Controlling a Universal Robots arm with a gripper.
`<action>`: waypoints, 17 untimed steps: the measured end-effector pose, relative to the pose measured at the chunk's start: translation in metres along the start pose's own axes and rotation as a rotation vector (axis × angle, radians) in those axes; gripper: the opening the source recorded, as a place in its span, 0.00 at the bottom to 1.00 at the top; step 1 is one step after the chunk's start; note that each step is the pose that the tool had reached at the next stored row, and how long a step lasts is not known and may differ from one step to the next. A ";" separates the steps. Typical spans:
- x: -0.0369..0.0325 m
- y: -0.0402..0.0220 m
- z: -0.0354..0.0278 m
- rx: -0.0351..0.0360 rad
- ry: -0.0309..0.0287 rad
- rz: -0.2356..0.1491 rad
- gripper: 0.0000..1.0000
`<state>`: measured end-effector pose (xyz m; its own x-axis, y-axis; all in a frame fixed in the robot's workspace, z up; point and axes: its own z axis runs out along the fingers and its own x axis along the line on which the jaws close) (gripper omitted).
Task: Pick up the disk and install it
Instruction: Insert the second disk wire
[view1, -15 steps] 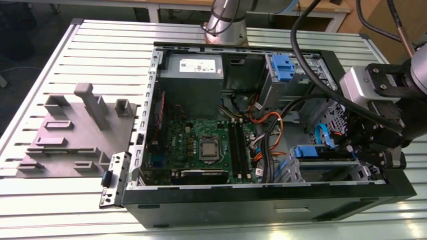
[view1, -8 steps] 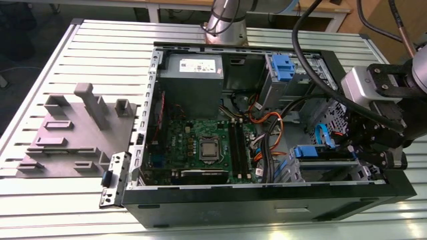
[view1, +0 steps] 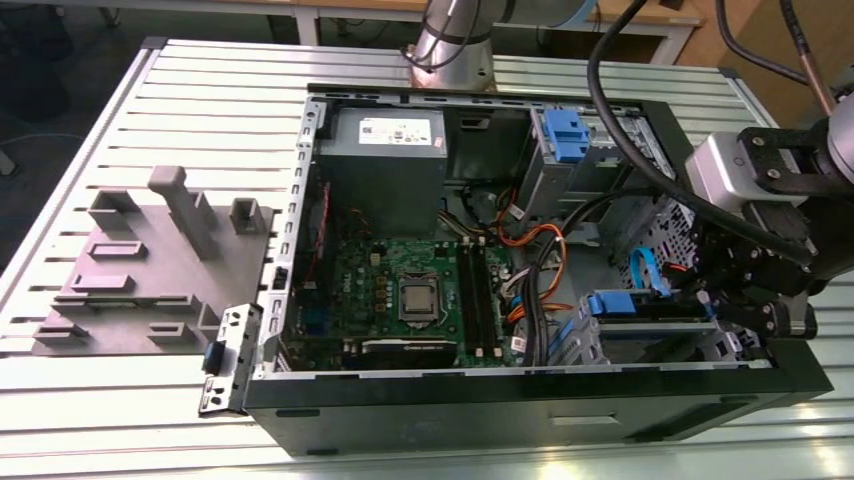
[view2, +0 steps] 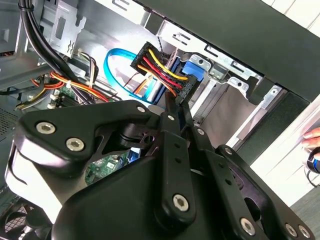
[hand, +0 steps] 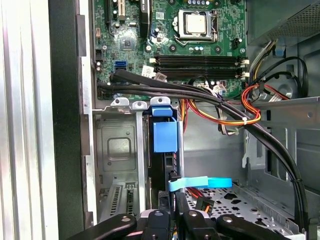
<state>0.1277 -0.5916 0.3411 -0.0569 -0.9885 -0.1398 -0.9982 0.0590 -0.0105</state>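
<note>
Black and many-linked, the gripper (view2: 176, 100) reaches into the open computer case (view1: 534, 395) at the exterior view's right, its fingers drawn close together on something at their tips — whether they pinch the power connector (view2: 162, 70) with its red, yellow and black wires or the edge of the disk behind it, I cannot tell. The disk (hand: 164, 150) sits on edge in a slot of the metal drive cage (hand: 117, 150), its blue carrier tab showing at the cage mouth; in the exterior view that blue tab (view1: 625, 302) lies just beside the gripper. A light-blue data cable (hand: 200, 183) crosses near the fingertips. The motherboard (view1: 407, 295) with its bare processor fills the case floor, and the grey power supply (view1: 387, 160) sits at the far end. Outside the case — on the slatted table (view1: 134, 400) — stands a grey fixture plate (view1: 147, 270).
</note>
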 end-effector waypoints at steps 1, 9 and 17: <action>0.0000 0.0000 0.0000 0.0000 0.0000 0.000 0.17; 0.0000 -0.0002 0.0000 0.0000 0.0000 0.000 0.17; 0.0000 -0.0005 0.0000 0.0000 0.0000 0.000 0.24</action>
<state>0.1282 -0.5916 0.3411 -0.0570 -0.9885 -0.1398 -0.9982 0.0590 -0.0105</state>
